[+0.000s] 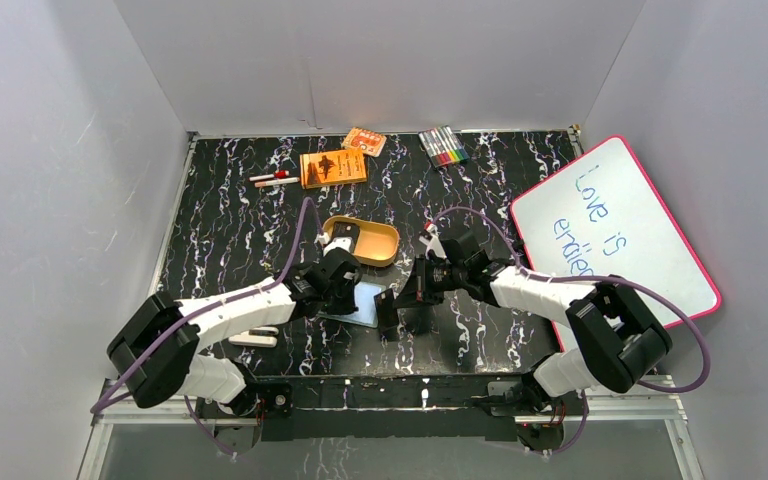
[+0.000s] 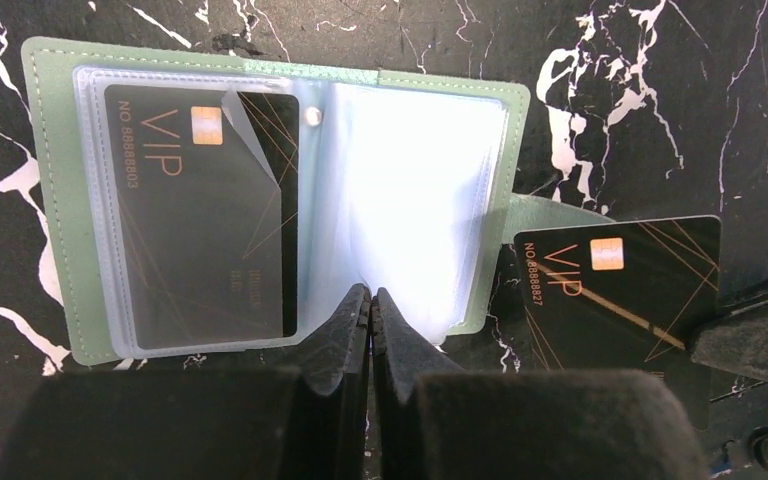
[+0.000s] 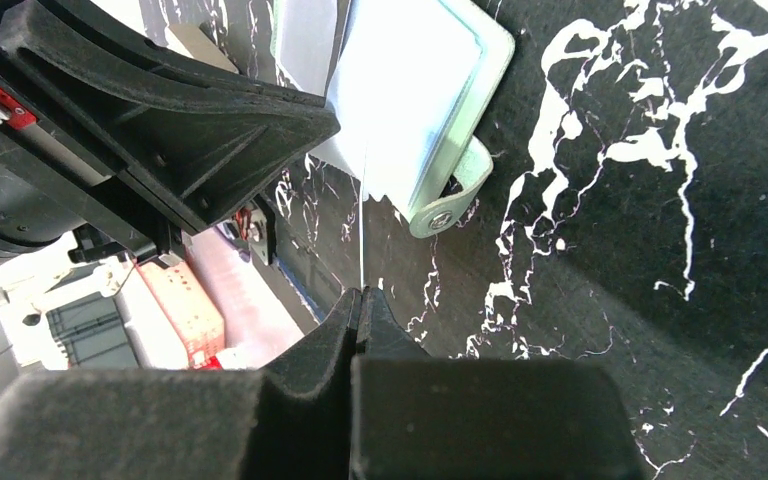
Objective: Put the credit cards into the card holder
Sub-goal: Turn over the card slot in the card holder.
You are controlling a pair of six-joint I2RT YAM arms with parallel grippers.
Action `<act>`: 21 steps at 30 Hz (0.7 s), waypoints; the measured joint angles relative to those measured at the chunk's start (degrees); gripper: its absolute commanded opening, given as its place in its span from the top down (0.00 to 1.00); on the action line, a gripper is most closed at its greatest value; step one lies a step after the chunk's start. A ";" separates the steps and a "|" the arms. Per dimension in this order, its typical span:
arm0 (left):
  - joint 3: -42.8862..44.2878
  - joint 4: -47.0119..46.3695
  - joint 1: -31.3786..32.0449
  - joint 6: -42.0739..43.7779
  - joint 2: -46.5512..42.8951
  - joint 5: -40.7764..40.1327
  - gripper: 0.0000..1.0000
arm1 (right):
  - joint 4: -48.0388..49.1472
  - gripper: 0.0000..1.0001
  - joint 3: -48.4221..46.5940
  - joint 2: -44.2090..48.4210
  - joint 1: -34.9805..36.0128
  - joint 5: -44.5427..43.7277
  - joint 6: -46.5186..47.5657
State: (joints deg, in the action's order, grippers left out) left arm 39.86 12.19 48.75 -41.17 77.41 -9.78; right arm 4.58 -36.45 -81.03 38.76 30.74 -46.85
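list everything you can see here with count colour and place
card holder: 1, mint green, open, table centre
cards: at least 3, black; one in the holder's left sleeve, second card held beside it, another in the tin
tin: 1, gold, behind the holder
booklet: 1, orange, far side
small box: 1, orange, far edge
marker set: 1, mixed colours, far edge
pens: 2, white and red, left of booklet
white sticks: 2, near left
whiteboard: 1, pink-rimmed, right
table: 1, black marbled
left gripper: shut on card holder's sleeve
right gripper: shut on second card
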 measured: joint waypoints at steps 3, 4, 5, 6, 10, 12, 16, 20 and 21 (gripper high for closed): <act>-0.15 -0.26 0.02 -0.87 -0.20 0.07 1.00 | 0.31 1.00 0.37 0.00 0.00 0.52 -0.83; -0.15 -0.31 0.00 -1.07 -0.26 0.07 1.00 | 0.33 1.00 0.52 0.00 0.00 0.63 -1.03; -0.15 -0.31 0.02 -1.29 -0.33 0.04 1.00 | 0.39 1.00 0.68 0.00 0.00 0.79 -1.18; -0.15 -0.31 0.00 -1.51 -0.42 0.02 1.00 | 0.44 1.00 0.85 -0.07 0.00 1.01 -1.36; -0.52 -0.42 0.02 -2.27 -1.62 -0.35 1.00 | 1.66 1.00 1.36 -0.59 0.00 1.84 -2.16; -1.01 -0.39 0.02 -2.58 -2.62 -0.59 1.00 | 2.01 1.00 1.38 -1.33 0.00 2.45 -2.51; -1.73 -0.39 0.00 -3.15 -4.22 -1.33 1.00 | 2.54 1.00 1.36 -2.67 0.00 3.02 -2.78; -2.01 -0.39 0.00 -3.63 -4.68 -1.68 1.00 | 3.13 1.00 1.36 -3.45 0.09 3.80 -3.04; -2.01 -0.39 0.00 -3.72 -4.72 -1.70 1.00 | 3.26 1.00 1.36 -3.65 0.22 4.04 -3.19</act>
State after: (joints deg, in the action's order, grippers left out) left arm 37.85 11.79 48.75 -44.88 72.69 -11.49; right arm 7.84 -35.09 -84.68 38.98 34.79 -50.04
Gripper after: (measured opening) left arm 0.007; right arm 0.042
